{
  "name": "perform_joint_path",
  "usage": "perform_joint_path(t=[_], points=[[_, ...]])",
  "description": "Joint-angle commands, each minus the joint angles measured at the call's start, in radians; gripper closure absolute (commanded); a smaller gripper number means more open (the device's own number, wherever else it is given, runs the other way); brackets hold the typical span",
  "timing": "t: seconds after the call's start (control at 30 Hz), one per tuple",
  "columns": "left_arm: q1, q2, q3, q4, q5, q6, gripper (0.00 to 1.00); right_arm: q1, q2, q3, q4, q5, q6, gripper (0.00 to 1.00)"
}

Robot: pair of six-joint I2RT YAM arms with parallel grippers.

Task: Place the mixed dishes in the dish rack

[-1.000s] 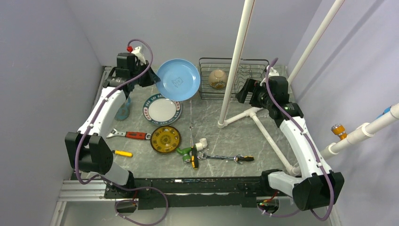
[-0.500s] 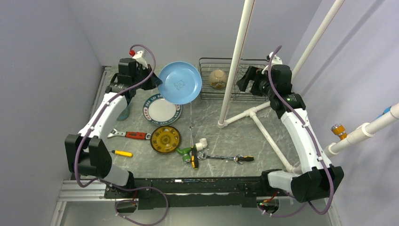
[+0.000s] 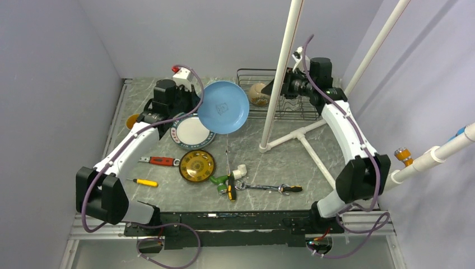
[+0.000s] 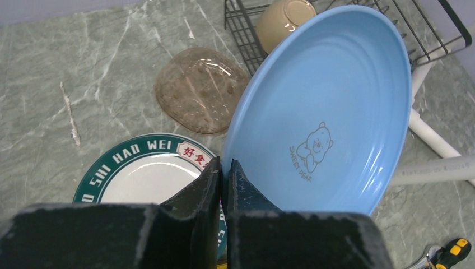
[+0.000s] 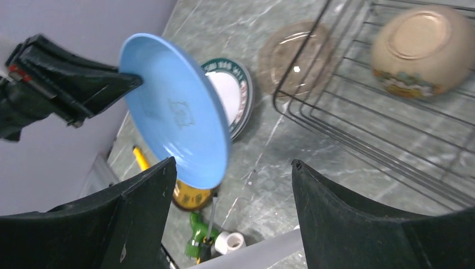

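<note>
Desk: What's in the left fingers?

Me: I have the left fingers [image 4: 218, 168] pinched on the rim of the light-blue plate [image 4: 336, 101]. The two black pads all but meet, with only the plate's edge between them. It's a smooth, glossy round plate with a small bear outline printed in the well. I'm holding it on edge and tilted, clear of the bench [image 3: 269, 168], near the far edge and just left of the dish rack [image 3: 302, 106].

Desk: And the right?

Me: The right fingers [image 3: 278, 87] are spread wide with nothing in them. They hang over the rack's left end, pointing toward the blue plate.

Desk: What's in the rack?

Me: The bowl [image 5: 423, 47]. It's beige and glossy, tipped so its foot ring faces my right wrist camera, with a painted band round the side. It lies among the thin black wires in the rack's left part. The rack sits against the far edge, toward the far right corner.

Desk: What's under the blue plate?

Me: The white plate with the dark green lettered rim [image 4: 145, 168] lies flat on the grey-green marbled bench. Just beyond it is a translucent brownish dish [image 4: 201, 89] with a pimpled surface, beside the rack's left corner. The dark plate with the yellow centre [image 3: 197, 165] lies flat nearer me. A white pipe [image 3: 280, 73] stands upright in front of the rack.
</note>
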Motion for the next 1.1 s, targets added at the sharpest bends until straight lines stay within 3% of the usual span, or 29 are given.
perform_joint_path(t=[0.0, 0.37, 0.53, 0.8, 1.0, 1.07], points=[[-0.056, -0.044, 0.001, 0.092, -0.044, 0.083, 1.00, 0.030, 0.071, 0.092, 0.033, -0.254, -0.085, 0.24], [-0.146, -0.048, -0.009, 0.092, -0.046, 0.156, 1.00, 0.088, 0.132, 0.063, 0.010, -0.221, -0.350, 0.36], [-0.169, -0.017, 0.020, 0.058, -0.027, 0.165, 1.00, 0.088, 0.134, 0.059, -0.004, -0.161, -0.427, 0.47], [-0.182, -0.001, 0.030, 0.054, -0.008, 0.167, 1.00, 0.098, 0.166, 0.006, 0.066, -0.162, -0.424, 0.49], [-0.185, 0.019, 0.054, 0.030, 0.004, 0.159, 1.00, 0.168, 0.178, -0.003, 0.043, -0.171, -0.561, 0.43], [-0.189, 0.023, 0.057, 0.025, -0.001, 0.163, 1.00, 0.174, 0.182, -0.008, 0.066, -0.162, -0.563, 0.46]])
